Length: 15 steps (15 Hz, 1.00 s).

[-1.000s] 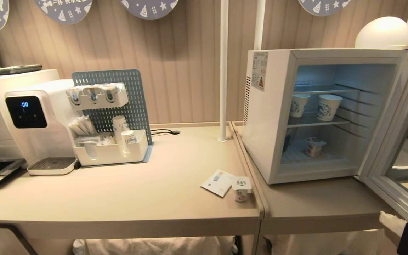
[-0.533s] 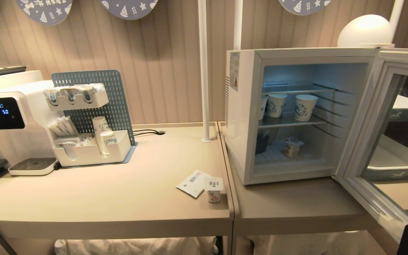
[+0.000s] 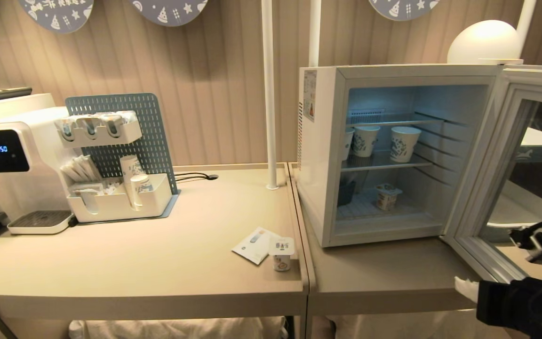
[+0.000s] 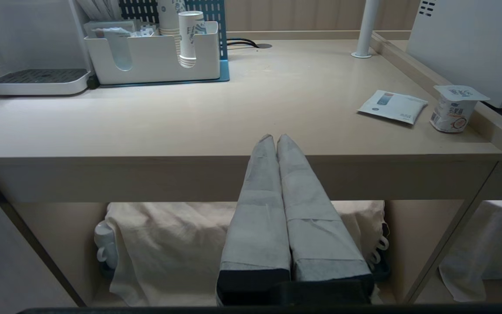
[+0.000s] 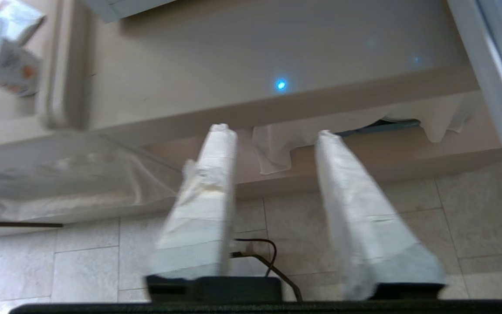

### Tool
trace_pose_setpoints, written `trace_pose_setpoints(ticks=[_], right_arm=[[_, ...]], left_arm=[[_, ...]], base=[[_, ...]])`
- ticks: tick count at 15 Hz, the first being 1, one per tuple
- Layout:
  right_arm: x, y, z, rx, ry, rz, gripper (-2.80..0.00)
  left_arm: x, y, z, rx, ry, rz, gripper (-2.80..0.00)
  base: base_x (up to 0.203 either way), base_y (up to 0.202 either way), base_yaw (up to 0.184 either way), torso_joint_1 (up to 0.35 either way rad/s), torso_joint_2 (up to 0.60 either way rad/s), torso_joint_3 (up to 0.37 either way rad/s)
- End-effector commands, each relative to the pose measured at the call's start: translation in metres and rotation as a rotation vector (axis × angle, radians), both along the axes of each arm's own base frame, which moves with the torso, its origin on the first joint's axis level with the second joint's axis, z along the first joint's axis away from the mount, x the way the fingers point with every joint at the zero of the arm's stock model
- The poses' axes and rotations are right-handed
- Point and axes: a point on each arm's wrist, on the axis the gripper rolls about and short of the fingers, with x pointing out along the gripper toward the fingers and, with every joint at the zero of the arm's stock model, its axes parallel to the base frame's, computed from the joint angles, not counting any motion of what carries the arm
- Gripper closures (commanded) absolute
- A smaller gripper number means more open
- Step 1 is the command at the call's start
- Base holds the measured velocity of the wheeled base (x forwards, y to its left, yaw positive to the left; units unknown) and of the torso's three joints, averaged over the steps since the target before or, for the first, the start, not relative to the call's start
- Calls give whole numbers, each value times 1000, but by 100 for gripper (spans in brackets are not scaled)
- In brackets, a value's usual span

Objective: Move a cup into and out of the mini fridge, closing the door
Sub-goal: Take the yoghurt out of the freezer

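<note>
The white mini fridge (image 3: pixel 320 155) stands on the right table with its door (image 3: pixel 497 155) swung wide open to the right. Three patterned paper cups (image 3: pixel 403 143) sit on its middle wire shelf and a small sealed cup (image 3: pixel 386 196) on its floor. Another small sealed cup (image 3: pixel 281 253) (image 4: pixel 452 109) stands on the left table near the seam. My right gripper (image 3: pixel 467 288) (image 5: pixel 275 130) is open and empty, low in front of the right table's edge, below the door's lower corner. My left gripper (image 4: pixel 276 137) is shut and parked below the left table's front edge.
A white water dispenser (image 3: pixel 17 165) and a blue pegboard organizer (image 3: pixel 120 197) with stacked cups stand at the back left. A leaflet (image 3: pixel 254 245) lies beside the sealed cup. White poles (image 3: pixel 267 94) rise between the tables. A raised lip (image 3: pixel 299 235) marks the seam.
The whole picture slid left early on, so the camera moved. My right arm has come further into view at the lower right, near the door's bottom corner.
</note>
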Motion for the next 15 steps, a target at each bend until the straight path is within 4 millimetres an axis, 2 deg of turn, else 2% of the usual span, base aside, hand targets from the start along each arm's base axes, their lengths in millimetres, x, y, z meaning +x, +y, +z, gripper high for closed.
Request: trace_pose_setpoints(ticks=[1,5,8,11,15], right_arm=[[34,8,-30,-42,116,-17,-280],[102,9,-86,-86,66,-38,-280],[143,9,-118,-114,-86,-34,-280],[182,9,-131,-168,-241,-91,-280],[195,-2,-131,-230,-275,-125,-280]], left_arm=[[0,0,0,0,3,1,0],[0,0,0,-1,3,1,0],[0,0,0,-1,3,1,0],[0,0,0,-1,3,1,0],[0,0,0,-1,3,1,0]], base=[[0,0,0,0,0,0],[0,0,0,0,0,0],[0,0,0,0,0,0],[0,0,0,0,0,0],[0,0,0,0,0,0]])
